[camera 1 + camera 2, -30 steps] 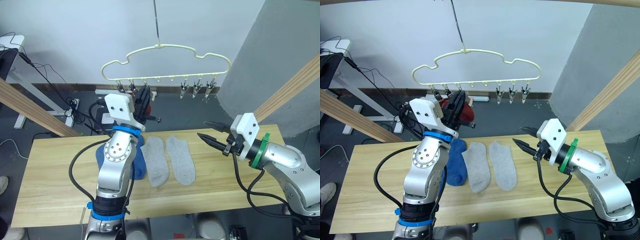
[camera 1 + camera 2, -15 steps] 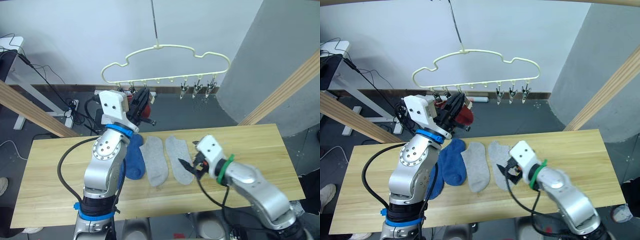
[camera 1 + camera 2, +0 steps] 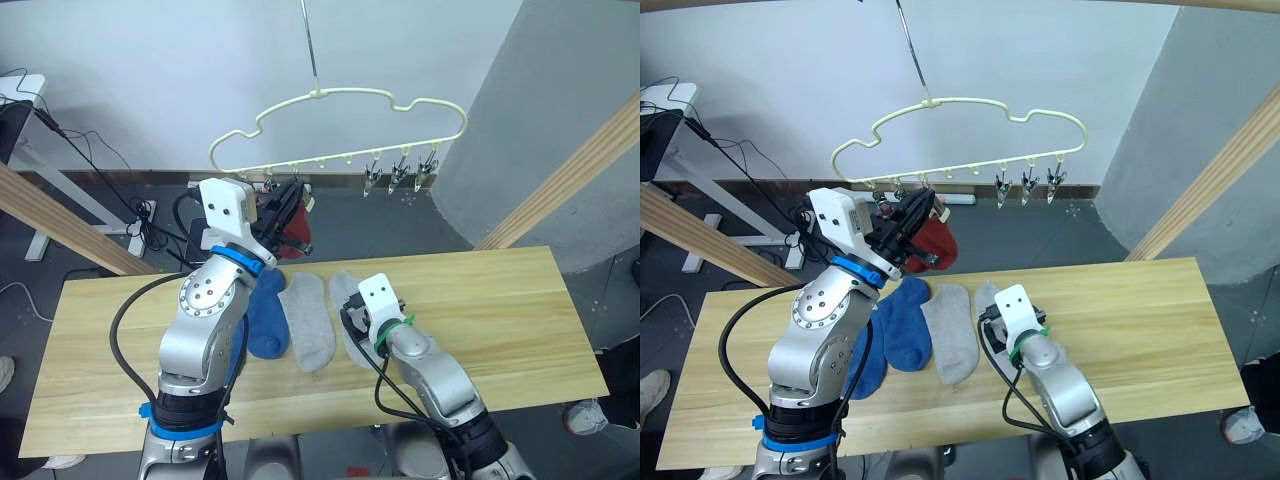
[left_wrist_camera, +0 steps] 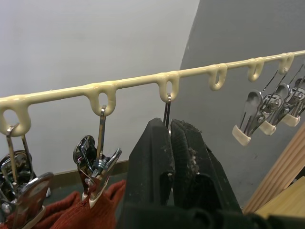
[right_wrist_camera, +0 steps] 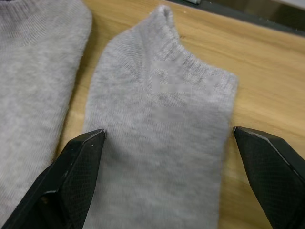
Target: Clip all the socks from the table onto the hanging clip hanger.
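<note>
The cream clip hanger (image 3: 340,130) hangs above the table's (image 3: 500,300) far edge. My left gripper (image 4: 170,128) is raised to its bar, shut, with a clip's wire (image 4: 167,107) running down between the fingertips. A rust red sock (image 3: 932,240) hangs beside it, bitten by the neighbouring clip (image 4: 97,167). On the table lie two blue socks (image 3: 262,315) and two light grey socks. My right gripper (image 5: 167,136) is open low over the right grey sock (image 5: 162,95), one finger (image 5: 81,157) on each side of it. The other grey sock (image 3: 308,322) lies just left.
Three free clips (image 3: 400,172) hang at the hanger's right end. Thick wooden frame beams slant at the right (image 3: 560,185) and the left (image 3: 70,225). The table's right half is bare wood. Cables and a white stand (image 3: 60,150) lie on the floor behind.
My right arm swung in from the table's right side and dropped over the right grey sock, still open. The hanger shifted slightly right.
</note>
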### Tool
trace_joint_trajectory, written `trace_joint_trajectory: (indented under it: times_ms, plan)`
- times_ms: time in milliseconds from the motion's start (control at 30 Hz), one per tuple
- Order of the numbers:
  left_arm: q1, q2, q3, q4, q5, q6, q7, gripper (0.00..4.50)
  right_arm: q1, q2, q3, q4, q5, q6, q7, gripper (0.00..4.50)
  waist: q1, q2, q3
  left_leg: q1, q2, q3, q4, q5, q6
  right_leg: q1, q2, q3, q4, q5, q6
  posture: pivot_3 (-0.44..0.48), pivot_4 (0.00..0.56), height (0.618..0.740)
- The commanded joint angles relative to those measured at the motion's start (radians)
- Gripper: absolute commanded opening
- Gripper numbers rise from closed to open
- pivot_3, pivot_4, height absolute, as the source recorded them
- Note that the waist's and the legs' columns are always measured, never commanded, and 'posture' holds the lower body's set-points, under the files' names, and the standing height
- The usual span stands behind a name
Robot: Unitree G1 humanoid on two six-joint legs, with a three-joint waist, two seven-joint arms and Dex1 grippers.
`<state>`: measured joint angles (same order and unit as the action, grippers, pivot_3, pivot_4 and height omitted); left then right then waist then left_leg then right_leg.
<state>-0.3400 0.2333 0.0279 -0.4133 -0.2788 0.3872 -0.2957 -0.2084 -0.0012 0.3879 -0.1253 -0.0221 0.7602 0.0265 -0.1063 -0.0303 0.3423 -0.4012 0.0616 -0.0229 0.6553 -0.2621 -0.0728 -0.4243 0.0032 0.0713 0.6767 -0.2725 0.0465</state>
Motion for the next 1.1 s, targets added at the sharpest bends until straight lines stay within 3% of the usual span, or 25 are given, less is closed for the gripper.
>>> trace_joint_trajectory:
  times_ms: [33, 100, 200, 567, 667, 867, 1100]
  plan:
    - [0.002, 0.004, 0.001, -0.049, -0.013, 0.003, -0.003, 0.00, 0.014, 0.026, -0.013, 0.037, -0.002, -0.017, 0.000, 4.48, 0.000, 0.000, 0.000, 0.000, 0.000, 0.000, 0.000, 0.000, 0.000, 0.000, 0.000, 0.000, 0.000, 0.000, 0.000, -0.189, 0.366, 0.740]
    - [0.004, 0.003, 0.001, -0.052, -0.014, 0.006, -0.002, 0.00, 0.014, 0.029, -0.019, 0.066, -0.005, -0.025, 0.003, 4.48, 0.000, 0.000, 0.000, 0.000, 0.000, 0.000, 0.000, 0.000, 0.000, 0.000, 0.000, 0.000, 0.000, 0.000, 0.000, -0.188, 0.364, 0.740]
    - [0.009, 0.003, 0.024, -0.046, -0.026, 0.029, 0.007, 0.00, 0.023, 0.028, -0.039, 0.095, -0.001, -0.051, 0.003, 3.87, -0.001, 0.000, 0.000, 0.000, 0.000, 0.000, 0.000, 0.000, 0.000, 0.000, 0.000, 0.000, 0.000, 0.000, 0.000, -0.188, 0.364, 0.740]
    - [-0.002, 0.042, 0.057, -0.047, -0.103, 0.074, -0.040, 0.00, 0.063, -0.101, -0.031, 0.010, -0.021, -0.056, 0.107, 0.02, -0.002, 0.000, 0.000, 0.001, 0.000, 0.000, 0.000, 0.000, 0.000, 0.000, 0.000, 0.000, 0.000, -0.001, 0.001, -0.195, 0.359, 0.740]
    - [-0.005, 0.051, 0.060, -0.051, -0.135, 0.093, -0.056, 0.00, 0.065, -0.152, -0.016, -0.047, -0.024, -0.061, 0.156, 0.02, -0.002, 0.000, 0.000, 0.001, 0.000, 0.000, 0.000, 0.000, 0.000, 0.001, 0.000, 0.000, 0.000, -0.001, 0.001, -0.202, 0.358, 0.740]
    - [-0.021, 0.085, 0.070, -0.056, -0.199, 0.125, -0.099, 0.00, -0.009, -0.395, -0.012, -0.245, 0.022, -0.125, 0.423, 0.02, -0.004, 0.000, 0.002, 0.000, -0.001, 0.000, 0.000, 0.000, 0.000, 0.000, 0.000, 0.000, -0.001, -0.001, 0.001, -0.202, 0.362, 0.740]
    - [-0.050, 0.094, 0.097, -0.060, -0.285, 0.182, -0.108, 0.00, -0.162, -0.506, -0.104, -0.204, 0.100, -0.231, 0.611, 0.02, -0.007, -0.002, 0.005, 0.000, 0.000, -0.001, 0.000, 0.000, 0.000, 0.000, 0.002, 0.000, -0.001, -0.001, 0.001, -0.201, 0.360, 0.740]
